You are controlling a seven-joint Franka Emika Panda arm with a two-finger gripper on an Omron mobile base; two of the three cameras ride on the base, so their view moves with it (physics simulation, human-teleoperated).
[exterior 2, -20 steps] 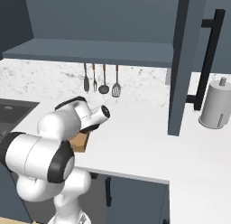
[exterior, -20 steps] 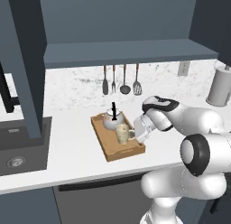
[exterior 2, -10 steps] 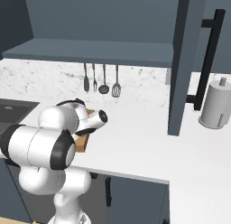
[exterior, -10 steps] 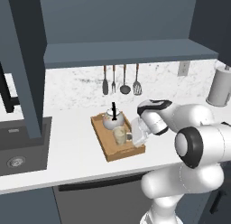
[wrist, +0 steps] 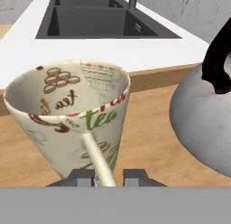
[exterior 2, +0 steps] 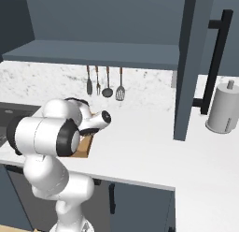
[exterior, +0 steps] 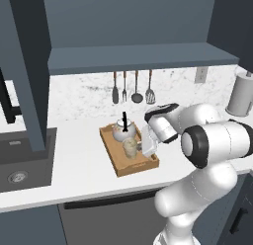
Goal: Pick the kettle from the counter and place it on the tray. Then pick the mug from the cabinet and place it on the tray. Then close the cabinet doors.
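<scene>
Two doors (exterior 2: 189, 62) open | counter (exterior: 84, 170): tray (exterior: 123, 165) | claw (wrist: 108, 175) straddling mug (wrist: 74, 114) handle, grip unclear

On the tray (exterior: 129, 167) we have little room: the mug (wrist: 74, 112) sits right against the claw (wrist: 108, 177), its handle between the tips, and the kettle (wrist: 205, 119) crowds the side just beside it. Toward the counter's (exterior: 79, 175) front edge the tray is bare wood. Above, we meet the cabinet shelf (exterior: 138, 56) and the hanging utensils (exterior: 132, 88) at the back wall.

Beige mug (wrist: 74, 114) upright on wooden tray (exterior: 122, 166), beside kettle (exterior: 122, 132).
</scene>
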